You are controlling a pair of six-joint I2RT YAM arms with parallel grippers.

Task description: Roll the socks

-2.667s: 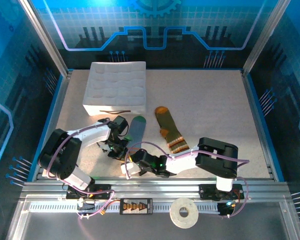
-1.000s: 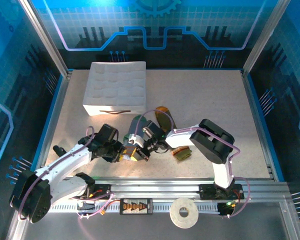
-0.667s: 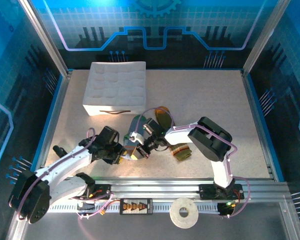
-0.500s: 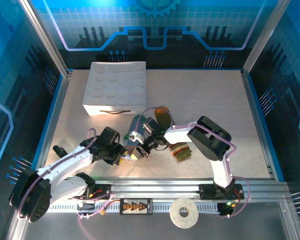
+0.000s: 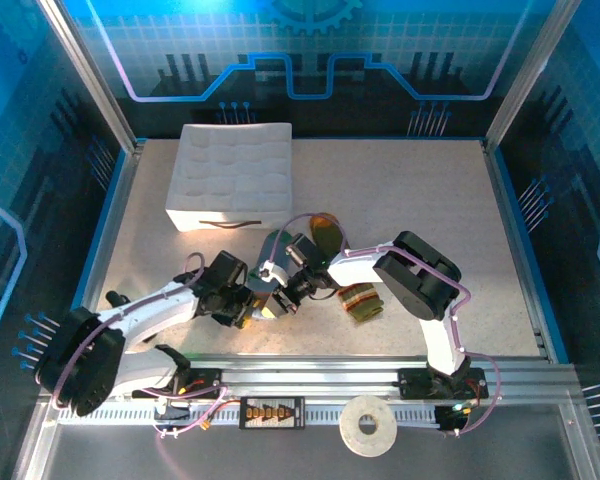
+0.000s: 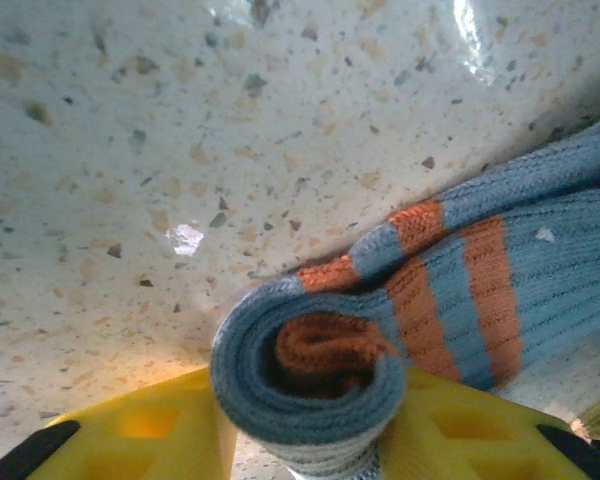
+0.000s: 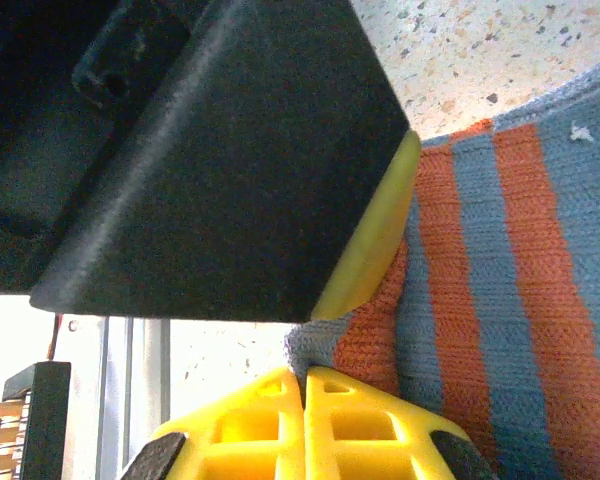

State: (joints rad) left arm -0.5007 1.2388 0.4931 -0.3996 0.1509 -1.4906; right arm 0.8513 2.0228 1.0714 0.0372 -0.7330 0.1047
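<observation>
The grey-blue sock (image 6: 500,260) with orange stripes is rolled up from its cuff end. The roll (image 6: 310,375) sits between the yellow fingers (image 6: 150,430) of my left gripper (image 6: 315,440), which is closing on it from both sides. My right gripper (image 7: 303,375) is shut, with a corner of the sock's cuff (image 7: 310,345) pinched at its tips. From above, the left gripper (image 5: 246,307) and right gripper (image 5: 273,303) meet near the table's front. The sock's green toe (image 5: 276,242) lies just behind them. The olive-green sock (image 5: 358,300) lies flat to the right, orange toe (image 5: 327,232) pointing away.
A white gridded tray (image 5: 230,175) stands at the back left of the speckled table (image 5: 410,200). The right forearm hangs over the olive-green sock. A tape roll (image 5: 368,425) rests on the front rail.
My left gripper has shifted a little right toward the right gripper and its jaws have opened and are now closing around the roll. The right gripper has closed and barely moved.
</observation>
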